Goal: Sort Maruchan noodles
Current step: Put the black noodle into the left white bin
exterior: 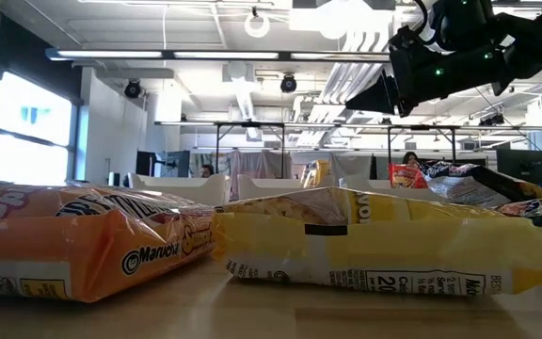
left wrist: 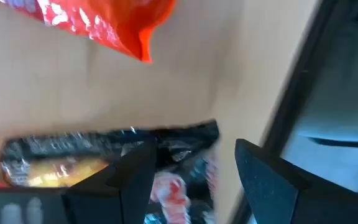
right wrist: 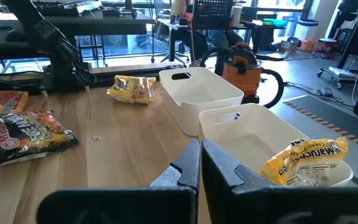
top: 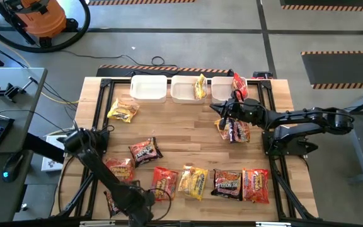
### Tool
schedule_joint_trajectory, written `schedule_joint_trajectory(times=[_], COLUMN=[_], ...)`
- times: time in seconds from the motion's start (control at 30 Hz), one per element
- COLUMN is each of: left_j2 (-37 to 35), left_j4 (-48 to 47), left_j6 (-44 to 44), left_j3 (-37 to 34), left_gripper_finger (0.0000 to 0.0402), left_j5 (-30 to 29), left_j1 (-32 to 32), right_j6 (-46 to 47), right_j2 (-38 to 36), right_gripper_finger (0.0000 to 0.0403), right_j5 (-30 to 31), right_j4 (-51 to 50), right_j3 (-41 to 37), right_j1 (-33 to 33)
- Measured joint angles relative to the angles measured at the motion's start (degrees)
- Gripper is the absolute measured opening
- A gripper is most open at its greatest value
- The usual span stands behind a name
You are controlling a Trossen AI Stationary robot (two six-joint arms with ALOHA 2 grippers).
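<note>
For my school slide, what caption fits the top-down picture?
Robot arms sort noodle packets on a wooden table; middle bin holds one yellow packet.

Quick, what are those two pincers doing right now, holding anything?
Left pincer: open over a dark packet, holding nothing.
Right pincer: closed, empty, near the bins.

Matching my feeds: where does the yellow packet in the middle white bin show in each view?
High view: yellow packet, top centre, at its bin's right end.
Low view: small, just right of centre, in the background.
Left wrist view: not in it.
Right wrist view: lower right, in the nearer bin.
Shared landmark: that white bin.
</note>
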Motion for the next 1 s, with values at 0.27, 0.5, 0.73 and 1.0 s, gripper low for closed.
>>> schedule_joint_trajectory(times=[0.27, 0.5, 0.73, 1.0], left_j2=[3.75, 4.72, -0.98, -17.79], left_j4=[-1.83, -2.70, -9.09, 1.50], left_j6=[3.22, 5.16, 3.73, -0.26], left_j3=[1.28, 1.28, 1.20, -9.71], left_gripper_finger=[0.0207, 0.0120, 0.0009, 0.0001], left_j5=[-2.21, -1.93, -10.41, -26.50], left_j1=[-0.59, -0.55, 0.42, 3.11], right_j6=[-0.02, 0.06, 0.11, 2.44], right_j2=[0.00, 0.00, 0.00, 0.00], right_gripper_finger=[0.0000, 0.0000, 0.0000, 0.0008], right_j5=[0.01, 0.01, 0.01, -1.90], right_j4=[0.15, 0.15, 0.15, 0.11], right_j3=[0.00, 0.00, 0.02, 0.02], right_j1=[0.00, 0.00, 0.00, 0.00])
